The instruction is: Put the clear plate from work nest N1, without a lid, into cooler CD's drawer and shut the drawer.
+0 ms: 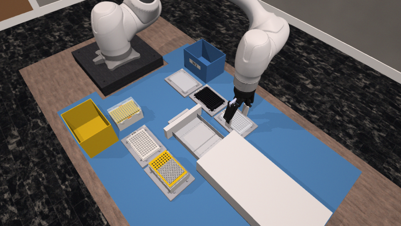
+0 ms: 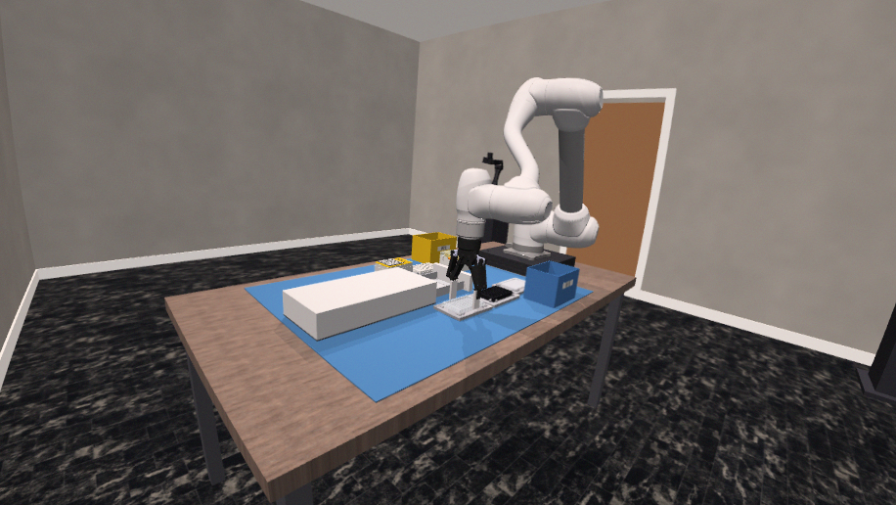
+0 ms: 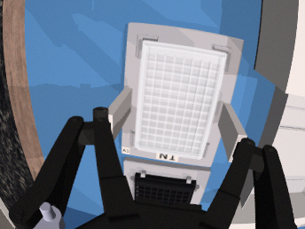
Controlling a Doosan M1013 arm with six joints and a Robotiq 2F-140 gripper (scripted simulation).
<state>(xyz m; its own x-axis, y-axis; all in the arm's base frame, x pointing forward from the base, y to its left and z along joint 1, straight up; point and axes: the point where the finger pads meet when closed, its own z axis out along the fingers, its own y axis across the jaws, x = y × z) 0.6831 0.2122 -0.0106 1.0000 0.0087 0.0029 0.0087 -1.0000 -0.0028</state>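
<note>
The cooler (image 1: 261,179) runs past the top view's bottom edge.

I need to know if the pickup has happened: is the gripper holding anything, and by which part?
Nothing is held. The gripper is open, its fingers either side of the clear plate, which sits in its nest.

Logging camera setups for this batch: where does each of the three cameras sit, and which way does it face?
Top: high above the bench end farthest from the arm's base, looking down; shows the base, forearm and gripper over the clear plate.
Exterior: out in the room past the cooler's end of the table, level, facing the door; shows the whole arm.
Wrist: on the arm above the open gripper, looking down on the clear plate; shows both fingers.
All three share the clear plate and gripper.
</note>
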